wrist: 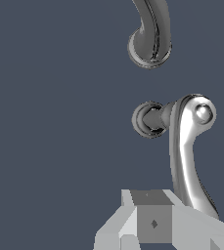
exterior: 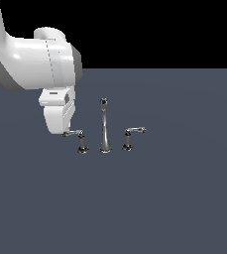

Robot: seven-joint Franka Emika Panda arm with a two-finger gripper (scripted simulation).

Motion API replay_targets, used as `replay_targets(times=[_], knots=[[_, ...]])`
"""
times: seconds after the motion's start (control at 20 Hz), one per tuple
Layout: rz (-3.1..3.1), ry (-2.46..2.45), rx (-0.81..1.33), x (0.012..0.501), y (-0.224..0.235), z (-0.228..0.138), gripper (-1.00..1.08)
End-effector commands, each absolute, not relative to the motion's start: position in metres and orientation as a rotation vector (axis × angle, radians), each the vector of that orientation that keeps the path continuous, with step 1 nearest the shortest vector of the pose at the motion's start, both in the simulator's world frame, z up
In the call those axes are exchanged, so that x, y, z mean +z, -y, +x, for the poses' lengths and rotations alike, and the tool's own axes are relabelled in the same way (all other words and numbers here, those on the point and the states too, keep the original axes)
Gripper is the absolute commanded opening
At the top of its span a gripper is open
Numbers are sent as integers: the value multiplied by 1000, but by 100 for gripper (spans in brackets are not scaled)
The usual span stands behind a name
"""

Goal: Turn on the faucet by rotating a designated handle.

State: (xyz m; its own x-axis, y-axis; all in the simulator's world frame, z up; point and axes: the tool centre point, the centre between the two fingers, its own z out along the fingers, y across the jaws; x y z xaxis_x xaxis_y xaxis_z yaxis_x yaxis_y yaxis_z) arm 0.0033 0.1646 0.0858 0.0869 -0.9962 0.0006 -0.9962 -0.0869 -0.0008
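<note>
Writing: no brand, label or lettering can be read on anything in either view.
Desk (exterior: 174, 198): a flat, plain dark blue-grey surface that carries the faucet set.
Faucet (exterior: 104, 128): a small chrome three-piece set standing in a row on the desk, near the middle of the exterior view.
Spout (exterior: 104, 124): tall, slender and upright, widening toward its foot, with a dark round tip at the top; it stands between the two levers.
Handle (exterior: 78, 136): the lever on the exterior view's left of the spout; a thin chrome arm on a short post with a dark flared base, the arm reaching away from the spout toward the hand.
Other lever (exterior: 131, 135): on the exterior view's right of the spout, its arm pointing away from the spout; well apart from the hand.
Hand (exterior: 64, 130): white, hanging from the big white arm, its lower end right at the free tip of the handle's arm.
Handle seen from the wrist (wrist: 188, 156): the chrome arm runs from its post down to the hand's grey body (wrist: 155, 222), and its tip disappears at the hand's edge.
Hand state: cannot tell; the fingers are not clearly visible in either view, nor whether they pinch the lever tip.
</note>
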Motion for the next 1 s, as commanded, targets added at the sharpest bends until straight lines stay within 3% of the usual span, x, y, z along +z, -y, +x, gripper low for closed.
replay_targets(times=[0.0, 0.95], knots=[[-2317, -2122, -1, 86, -168, -6, -100], [-2315, -2121, -1, 86, -156, -54, -100]])
